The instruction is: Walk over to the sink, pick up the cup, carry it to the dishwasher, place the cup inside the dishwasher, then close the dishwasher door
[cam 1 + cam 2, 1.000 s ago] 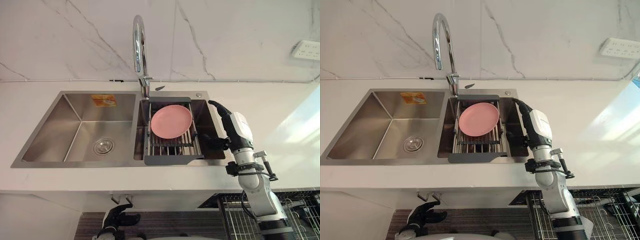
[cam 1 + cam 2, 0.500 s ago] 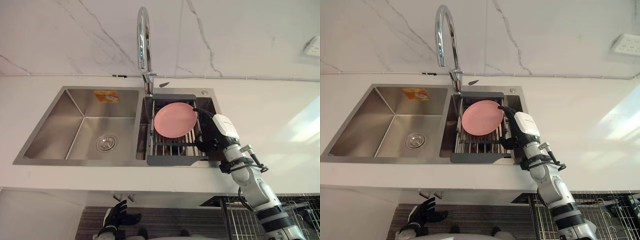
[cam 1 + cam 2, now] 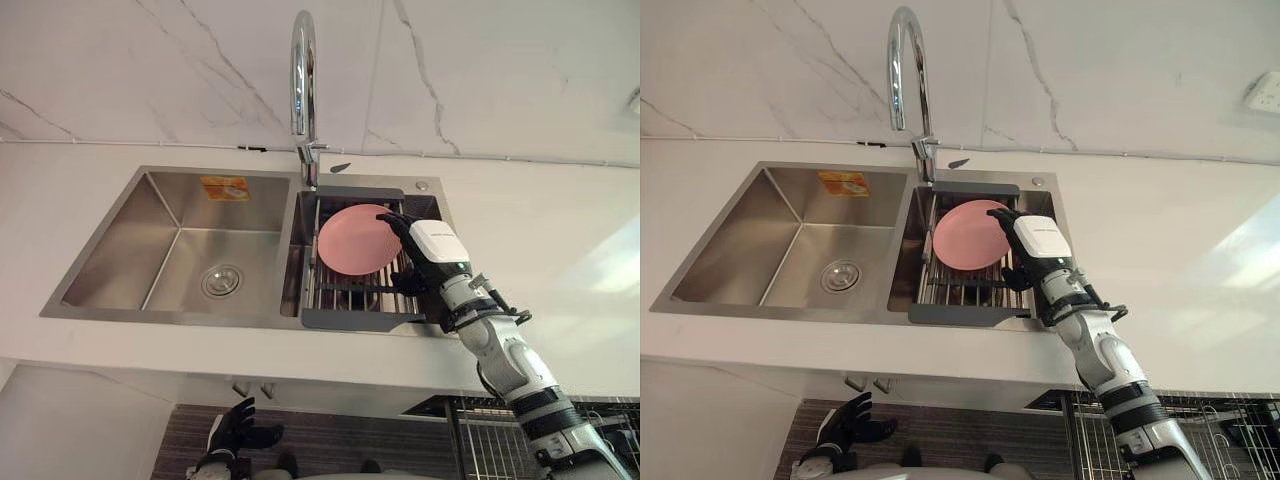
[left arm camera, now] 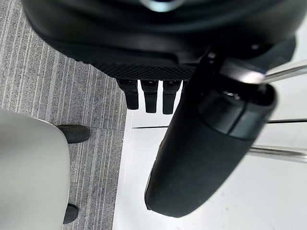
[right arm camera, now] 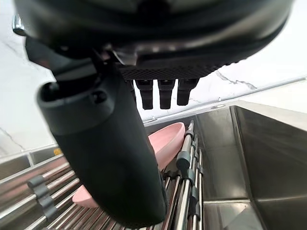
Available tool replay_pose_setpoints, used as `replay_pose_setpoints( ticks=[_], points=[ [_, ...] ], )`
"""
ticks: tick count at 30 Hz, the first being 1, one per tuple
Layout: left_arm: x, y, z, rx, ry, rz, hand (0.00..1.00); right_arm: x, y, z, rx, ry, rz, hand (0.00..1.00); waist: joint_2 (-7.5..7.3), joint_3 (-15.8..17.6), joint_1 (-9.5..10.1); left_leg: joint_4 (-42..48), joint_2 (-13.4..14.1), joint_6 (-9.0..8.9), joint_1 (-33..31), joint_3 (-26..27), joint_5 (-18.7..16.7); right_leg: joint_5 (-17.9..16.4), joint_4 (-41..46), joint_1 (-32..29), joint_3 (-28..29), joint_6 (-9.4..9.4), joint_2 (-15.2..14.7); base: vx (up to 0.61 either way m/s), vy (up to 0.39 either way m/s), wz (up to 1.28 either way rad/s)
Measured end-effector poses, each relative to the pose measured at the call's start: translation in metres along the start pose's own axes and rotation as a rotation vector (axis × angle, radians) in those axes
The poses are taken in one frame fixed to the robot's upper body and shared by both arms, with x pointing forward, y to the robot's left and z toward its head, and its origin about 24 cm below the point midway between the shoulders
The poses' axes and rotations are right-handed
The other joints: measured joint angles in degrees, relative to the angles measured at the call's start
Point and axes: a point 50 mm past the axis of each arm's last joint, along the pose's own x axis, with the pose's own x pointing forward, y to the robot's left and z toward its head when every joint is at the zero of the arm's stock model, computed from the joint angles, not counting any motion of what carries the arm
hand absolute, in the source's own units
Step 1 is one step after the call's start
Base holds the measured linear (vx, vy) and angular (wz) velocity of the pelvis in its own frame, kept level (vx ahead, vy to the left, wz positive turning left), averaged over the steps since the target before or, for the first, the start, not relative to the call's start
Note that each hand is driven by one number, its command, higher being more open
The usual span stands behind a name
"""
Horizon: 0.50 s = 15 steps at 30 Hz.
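A pink shallow dish (image 3: 355, 238) leans on a metal drying rack (image 3: 350, 297) in the right basin of the sink; I see no cup. My right hand (image 3: 432, 250) hovers over the rack's right side, open, its fingers (image 3: 1002, 216) reaching the dish's right edge and its thumb lower, by the rack. In the right wrist view the dish (image 5: 165, 139) lies just past the straight fingers (image 5: 165, 93), and nothing is held. My left hand (image 3: 235, 435) hangs open below the counter, over the floor.
A tall chrome faucet (image 3: 303, 90) rises behind the steel double sink (image 3: 180, 230), whose left basin holds only a drain. White countertop (image 3: 560, 240) runs on both sides. A wire dishwasher rack (image 3: 1230, 430) shows under the counter at the lower right.
My right hand has moved left from the basin's right edge, over the rack, up to the pink dish. The camera has shifted. The left hand stays low.
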Motion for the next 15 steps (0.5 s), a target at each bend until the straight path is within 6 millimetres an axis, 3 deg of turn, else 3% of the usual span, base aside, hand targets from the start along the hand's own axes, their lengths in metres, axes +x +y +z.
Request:
replay_pose_setpoints(
  ticks=[15],
  points=[
    [0.0, -0.003, 0.002, -0.005, -0.009, -0.008, 0.9, 0.016, 0.004, -0.006, -0.081, 0.022, 0.046, 0.9, 1.06, 0.64, 0.26, -0.03, -0.35, 0.11, -0.96, -1.17, 0.47, -0.1, 0.17, -0.36, -1.35, 0.16, -0.41, -0.03, -0.01, 0.04]
  ],
)
